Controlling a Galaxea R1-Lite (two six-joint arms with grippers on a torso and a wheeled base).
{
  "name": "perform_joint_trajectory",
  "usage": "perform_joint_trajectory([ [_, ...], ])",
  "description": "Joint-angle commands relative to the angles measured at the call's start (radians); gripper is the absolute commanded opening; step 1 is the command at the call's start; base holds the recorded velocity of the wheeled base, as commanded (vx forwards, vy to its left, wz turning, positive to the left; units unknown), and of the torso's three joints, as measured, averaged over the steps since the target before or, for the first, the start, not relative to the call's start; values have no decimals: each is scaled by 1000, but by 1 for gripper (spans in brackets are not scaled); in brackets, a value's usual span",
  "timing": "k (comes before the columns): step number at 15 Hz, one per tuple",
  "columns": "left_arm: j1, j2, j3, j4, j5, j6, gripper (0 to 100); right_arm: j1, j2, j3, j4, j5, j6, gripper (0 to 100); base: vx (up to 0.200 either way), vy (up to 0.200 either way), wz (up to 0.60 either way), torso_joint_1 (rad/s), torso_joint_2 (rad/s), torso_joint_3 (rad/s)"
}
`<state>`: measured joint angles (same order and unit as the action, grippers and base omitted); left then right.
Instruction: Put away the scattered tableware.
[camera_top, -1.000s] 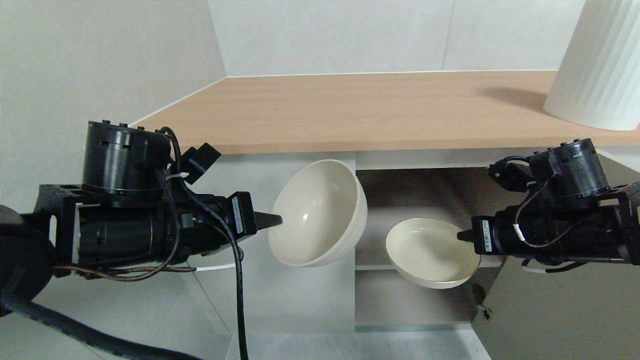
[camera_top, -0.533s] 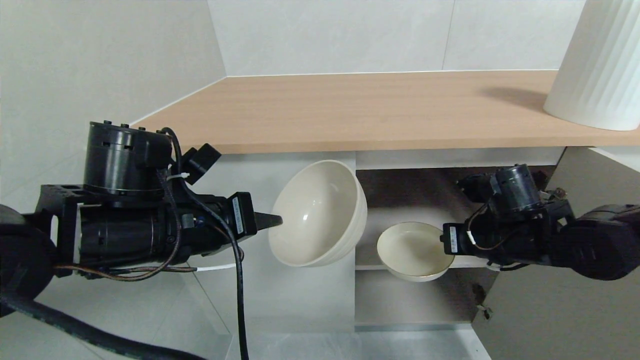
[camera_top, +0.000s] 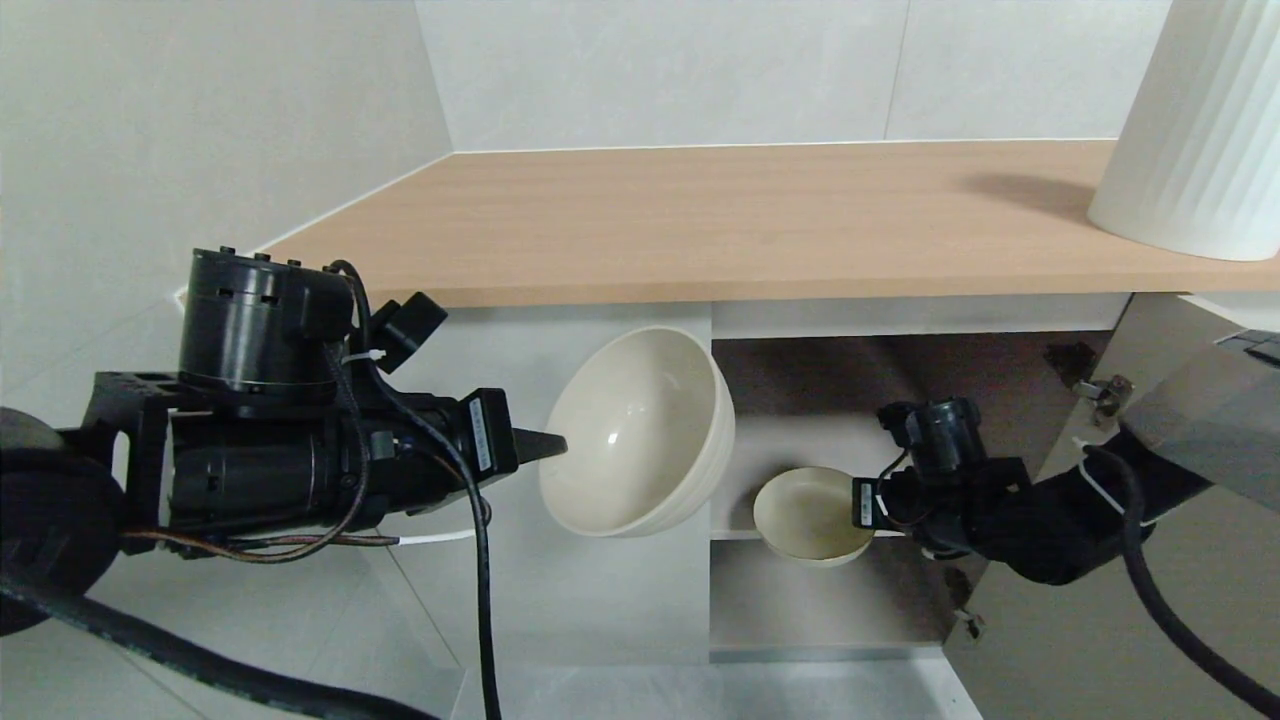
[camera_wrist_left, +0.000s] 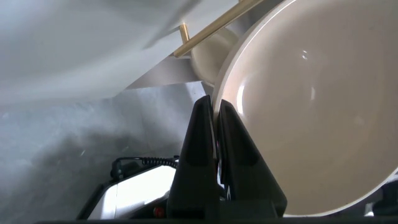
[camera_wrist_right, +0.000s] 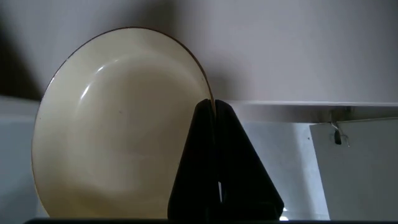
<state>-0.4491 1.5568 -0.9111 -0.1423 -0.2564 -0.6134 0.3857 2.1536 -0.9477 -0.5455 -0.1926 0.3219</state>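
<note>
While the left claw (camera_top: 548, 444) pinches the rim of the large bowl (camera_top: 640, 430), holding it tilted on its side in the air below the bench's (camera_top: 700, 220) near edge, the right claw (camera_top: 858, 503) is pressed onto the rim of a shallow dish (camera_top: 808, 512). That dish sits to the right, inside the open cabinet (camera_top: 850, 370) at shelf (camera_top: 735, 535) level; I cannot tell whether it touches the shelf. A ribbed white vessel (camera_top: 1195, 140) stands on the bench, far right.
</note>
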Motion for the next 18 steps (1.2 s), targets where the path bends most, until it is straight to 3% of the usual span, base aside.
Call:
perform_joint_trajectory([
  [1,0,3,0,0,0,0,0,-24,78,-22,-16,-1,6,0,0,0,0,0,0,0],
  [6,0,6,0,0,0,0,0,-67,153,-97,-19,-2,52,0,0,0,0,0,0,0],
  [8,0,6,6,6,0,24,0,-70,180,-125,-19,-21,55,0,0,0,0,0,0,0],
  [14,-2,25,8,7,0,37,0,-70,235,-194,-19,-56,57,0,0,0,0,0,0,0],
  [15,-2,49,3,35,0,58,0,-71,252,-220,-21,-91,57,0,0,0,0,0,0,0],
  [18,-2,75,-17,89,3,64,0,-71,265,-257,-22,-128,59,0,0,0,0,0,0,0],
])
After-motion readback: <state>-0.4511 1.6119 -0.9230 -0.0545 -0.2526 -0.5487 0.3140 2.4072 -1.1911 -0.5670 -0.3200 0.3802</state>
